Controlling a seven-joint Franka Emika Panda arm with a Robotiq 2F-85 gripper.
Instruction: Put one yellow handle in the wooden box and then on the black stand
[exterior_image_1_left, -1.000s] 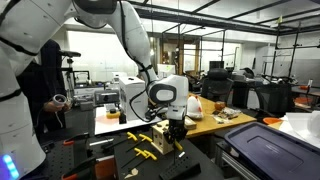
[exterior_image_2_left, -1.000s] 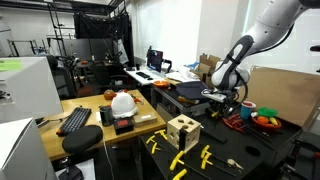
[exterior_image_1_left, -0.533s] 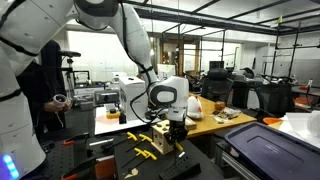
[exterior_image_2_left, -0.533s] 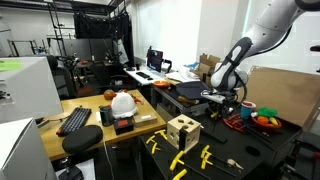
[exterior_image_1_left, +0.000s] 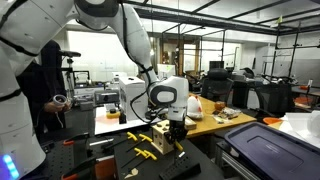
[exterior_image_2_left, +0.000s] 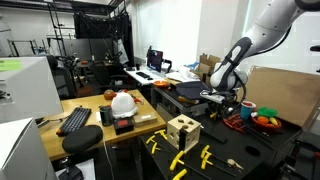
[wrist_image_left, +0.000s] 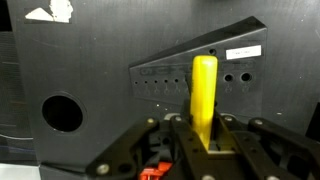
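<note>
Dark lab bench (exterior_image_1_left: 105, 158), exterior view: gripper (exterior_image_1_left: 176, 130) low over it. Exterior view: wooden box (exterior_image_2_left: 183, 131) near but apart from gripper. Wrist view: jaws pinch yellow handle (wrist_image_left: 205, 90) upright before black stand (wrist_image_left: 160, 72) holes; off-centre push could jam or slip it

An exterior view sits close beside the white robot arm (exterior_image_1_left: 130, 40), which fills its 9 o'clock side, and faces across the black tabletop (exterior_image_1_left: 110, 162). An exterior view stands farther back, with the arm entering at 1 o'clock above the pale wooden box with dark holes (exterior_image_2_left: 183, 130). Both exterior views share that tabletop. The wrist view looks closely at the slanted black stand (wrist_image_left: 170, 75) and the upright yellow plastic handle (wrist_image_left: 204, 90).
</note>
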